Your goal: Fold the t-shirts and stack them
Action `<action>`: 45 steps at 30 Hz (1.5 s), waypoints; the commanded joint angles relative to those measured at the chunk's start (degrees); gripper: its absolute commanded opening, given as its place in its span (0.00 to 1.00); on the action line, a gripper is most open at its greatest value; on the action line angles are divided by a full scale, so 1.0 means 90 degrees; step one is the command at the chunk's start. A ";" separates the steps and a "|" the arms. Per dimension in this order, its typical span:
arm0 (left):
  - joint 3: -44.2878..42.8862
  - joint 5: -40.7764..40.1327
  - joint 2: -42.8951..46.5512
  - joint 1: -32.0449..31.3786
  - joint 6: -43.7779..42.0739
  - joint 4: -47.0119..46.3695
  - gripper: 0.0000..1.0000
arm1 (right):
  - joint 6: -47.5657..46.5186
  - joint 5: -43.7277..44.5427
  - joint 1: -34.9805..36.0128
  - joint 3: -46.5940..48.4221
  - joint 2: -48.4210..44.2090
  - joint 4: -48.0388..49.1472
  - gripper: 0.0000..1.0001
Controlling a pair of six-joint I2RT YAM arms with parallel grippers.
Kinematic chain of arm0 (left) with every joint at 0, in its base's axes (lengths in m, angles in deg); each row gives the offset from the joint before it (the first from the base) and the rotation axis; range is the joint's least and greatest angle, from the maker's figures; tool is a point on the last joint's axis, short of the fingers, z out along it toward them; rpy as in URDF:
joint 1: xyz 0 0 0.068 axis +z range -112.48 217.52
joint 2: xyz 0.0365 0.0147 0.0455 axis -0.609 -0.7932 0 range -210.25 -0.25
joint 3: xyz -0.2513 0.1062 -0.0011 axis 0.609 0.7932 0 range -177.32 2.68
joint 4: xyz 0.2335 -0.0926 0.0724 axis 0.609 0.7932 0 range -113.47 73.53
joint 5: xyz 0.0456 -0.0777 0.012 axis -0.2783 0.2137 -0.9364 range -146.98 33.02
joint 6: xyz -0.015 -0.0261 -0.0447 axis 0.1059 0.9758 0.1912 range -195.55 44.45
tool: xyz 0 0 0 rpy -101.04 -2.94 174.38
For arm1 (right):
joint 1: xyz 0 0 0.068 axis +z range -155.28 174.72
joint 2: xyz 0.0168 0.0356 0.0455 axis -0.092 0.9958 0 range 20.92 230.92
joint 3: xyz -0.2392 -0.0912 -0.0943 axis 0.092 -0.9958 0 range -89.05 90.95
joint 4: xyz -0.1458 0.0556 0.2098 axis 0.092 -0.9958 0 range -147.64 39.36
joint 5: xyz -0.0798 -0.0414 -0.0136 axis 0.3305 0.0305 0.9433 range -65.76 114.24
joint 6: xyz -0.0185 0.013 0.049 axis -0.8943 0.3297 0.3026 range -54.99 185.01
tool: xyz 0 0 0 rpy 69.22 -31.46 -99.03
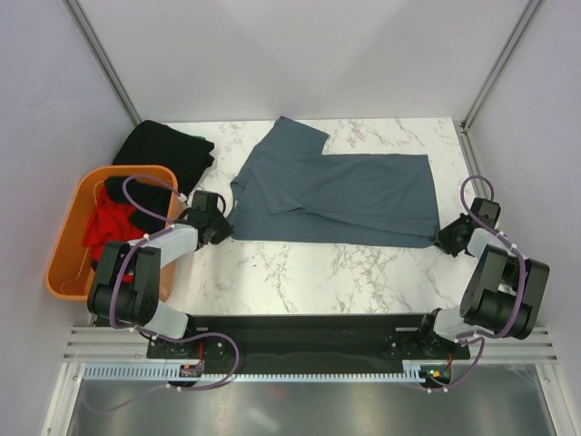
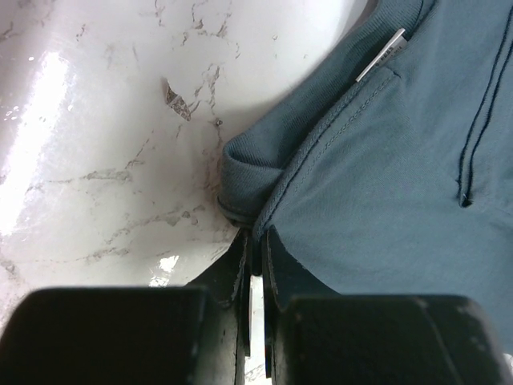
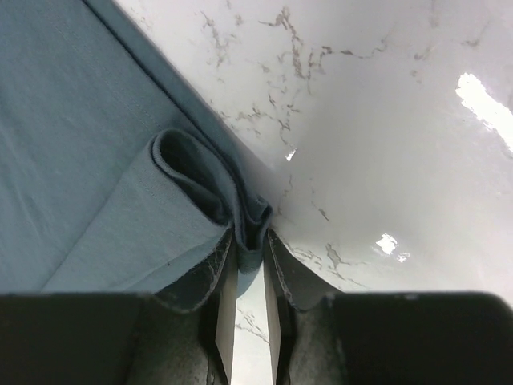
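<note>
My left gripper is pressed together on the near-left edge of the slate blue-grey t-shirt. In the left wrist view a thin lip of the cloth sits pinched between my fingers, just below a small rolled fold by the collar. My right gripper pinches the shirt's near-right corner, where the fabric bunches into a doubled fold between the pads. The shirt lies spread flat across the middle of the marble table, one sleeve angled toward the far edge. A black t-shirt lies at the table's far left corner — just beside it the orange basket holds a red t-shirt and some black cloth
</note>
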 commanded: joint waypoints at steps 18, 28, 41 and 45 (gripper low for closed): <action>-0.1032 0.0357 0.0177 0.0092 -0.0099 0.0678 0.02 | 0.0168 -0.0169 0.0086 0.1050 0.0447 -0.1125 0.00; -0.2562 0.0093 0.1915 0.0092 -0.0432 0.2731 0.02 | -0.0213 -0.0004 0.0097 0.2161 -0.0694 -0.2426 0.00; 0.0596 0.0367 0.4142 0.0092 0.0066 0.2955 0.02 | -0.0066 -0.0141 -0.0089 0.0048 -0.1105 -0.2035 0.01; 0.0937 0.0436 0.4689 0.0063 0.0300 0.3238 0.02 | 0.0080 -0.0014 -0.0196 -0.0274 -0.1446 -0.2152 0.04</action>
